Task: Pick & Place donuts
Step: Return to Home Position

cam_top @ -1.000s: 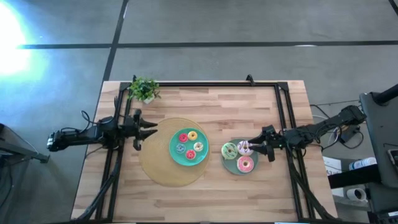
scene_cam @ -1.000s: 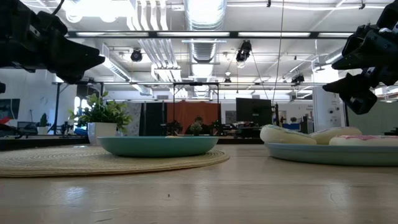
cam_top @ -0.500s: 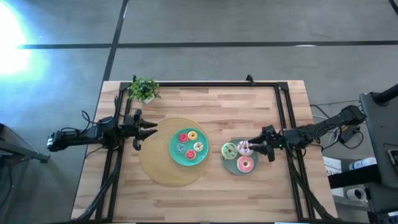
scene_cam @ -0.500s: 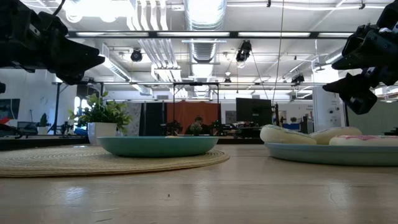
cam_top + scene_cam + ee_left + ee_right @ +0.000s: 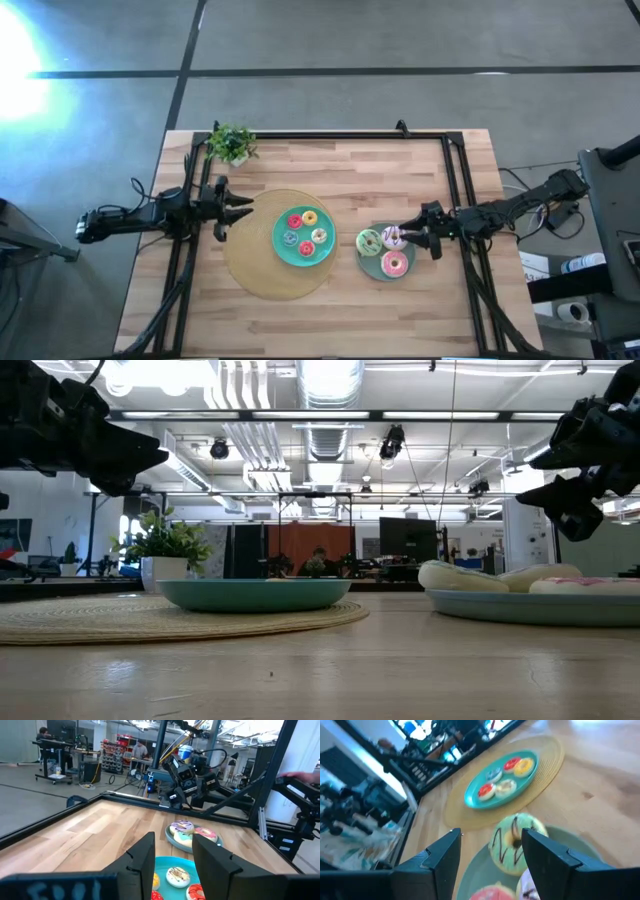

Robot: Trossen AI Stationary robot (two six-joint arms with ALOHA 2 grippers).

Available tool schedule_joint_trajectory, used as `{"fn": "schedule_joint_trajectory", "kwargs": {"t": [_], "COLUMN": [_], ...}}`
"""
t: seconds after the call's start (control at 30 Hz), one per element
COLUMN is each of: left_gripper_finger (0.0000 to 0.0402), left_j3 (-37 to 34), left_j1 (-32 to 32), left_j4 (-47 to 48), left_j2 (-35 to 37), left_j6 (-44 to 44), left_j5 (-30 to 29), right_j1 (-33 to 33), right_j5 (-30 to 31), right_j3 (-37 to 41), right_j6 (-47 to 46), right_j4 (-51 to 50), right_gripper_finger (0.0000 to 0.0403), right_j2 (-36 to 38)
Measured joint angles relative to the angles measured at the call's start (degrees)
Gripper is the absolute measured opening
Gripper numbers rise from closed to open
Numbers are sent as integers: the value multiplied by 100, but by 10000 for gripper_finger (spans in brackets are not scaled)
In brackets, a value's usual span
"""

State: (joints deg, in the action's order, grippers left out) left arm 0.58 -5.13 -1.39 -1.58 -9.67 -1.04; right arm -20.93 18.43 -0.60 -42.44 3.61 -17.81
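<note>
Three larger donuts lie on the grey-green plate [image 5: 372, 268]: green [image 5: 368, 241], white-sprinkled [image 5: 393, 237] and pink [image 5: 394, 264]. Five tiny donuts, two red, one blue, one yellow and one cream, lie on the teal plate [image 5: 283, 250]. My right gripper [image 5: 406, 237] hangs open above the grey-green plate, over the white-sprinkled donut. In the right wrist view the green donut [image 5: 512, 844] shows between its fingers. The low view shows this gripper [image 5: 540, 470] well above the donuts [image 5: 460, 576]. My left gripper [image 5: 247, 208] waits open at the mat's left edge, above the table.
The teal plate sits on a round woven mat [image 5: 250, 270]. A small potted plant [image 5: 231, 143] stands at the far left corner. Black frame rails [image 5: 455, 180] run along the left, right and far sides. Bare wood lies along the near edge [image 5: 330, 325].
</note>
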Motion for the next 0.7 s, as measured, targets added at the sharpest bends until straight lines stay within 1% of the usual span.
{"fn": "schedule_joint_trajectory", "kwargs": {"t": [0.07,0.13,0.3,0.4,0.47,0.57,0.63,0.7], "left_gripper_finger": [105,105,105,105,105,105,105,105], "left_j3": [2,2,2,2,2,2,3,4], "left_j1": [0,0,0,0,0,0,0,0], "left_j4": [0,0,2,0,1,0,1,1], "left_j2": [0,0,0,0,0,0,0,-1], "left_j6": [-1,0,0,0,0,0,0,0], "left_j5": [0,0,0,0,0,0,0,-1], "right_j1": [-1,25,296,488,673,995,1249,1502], "right_j5": [237,405,371,323,0,-922,-1479,-1692], "right_j3": [0,2,2,2,2,2,2,2], "right_j6": [61,430,2278,3060,3483,4031,4159,4021], "right_j4": [178,372,516,488,430,347,106,-270], "right_gripper_finger": [201,201,201,201,201,201,201,201], "right_j2": [27,182,792,1161,1345,1574,1721,1782]}}
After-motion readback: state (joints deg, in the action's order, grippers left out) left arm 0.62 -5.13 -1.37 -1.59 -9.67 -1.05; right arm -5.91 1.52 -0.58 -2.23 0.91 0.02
